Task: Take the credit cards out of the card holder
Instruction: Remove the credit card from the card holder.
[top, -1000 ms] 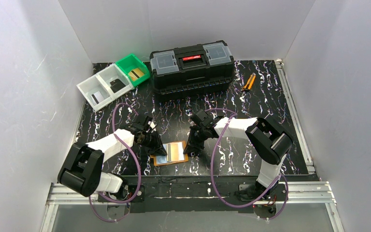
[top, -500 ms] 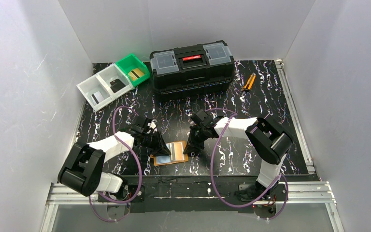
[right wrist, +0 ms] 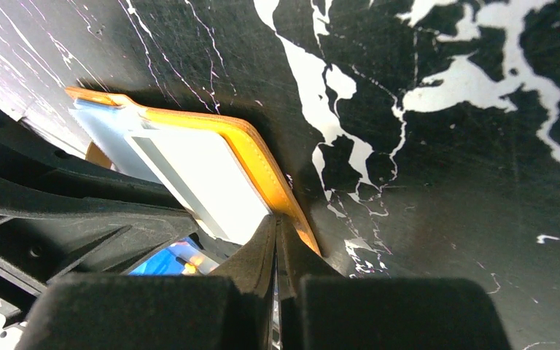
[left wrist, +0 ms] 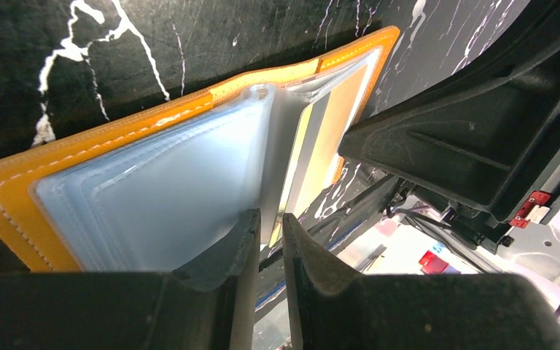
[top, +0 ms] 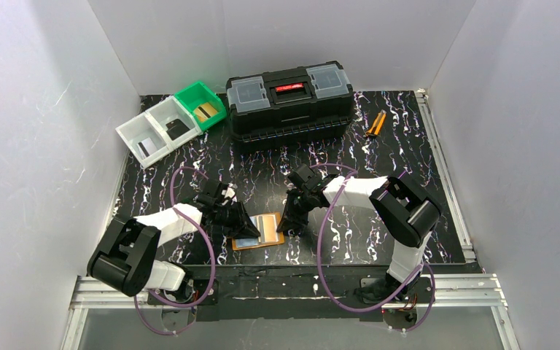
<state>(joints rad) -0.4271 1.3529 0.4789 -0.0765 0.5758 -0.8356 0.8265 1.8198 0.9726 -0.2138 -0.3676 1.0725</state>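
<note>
Here, your left arm reaches low over the mat (top: 277, 164), and the left gripper (left wrist: 270, 227) is narrowed onto a clear pocket leaf of the card holder (top: 257, 232). Your right gripper (right wrist: 275, 227) is closed, its tips pressing the holder's orange right edge. A gold-tan credit card (left wrist: 323, 138) sits in the right pocket. The holder lies near the front edge, with bare mat running back to the toolbox (top: 289, 102).

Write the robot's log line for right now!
left gripper: pinching card holder sleeve | right gripper: shut, at its orange edge | gold card: inside
</note>
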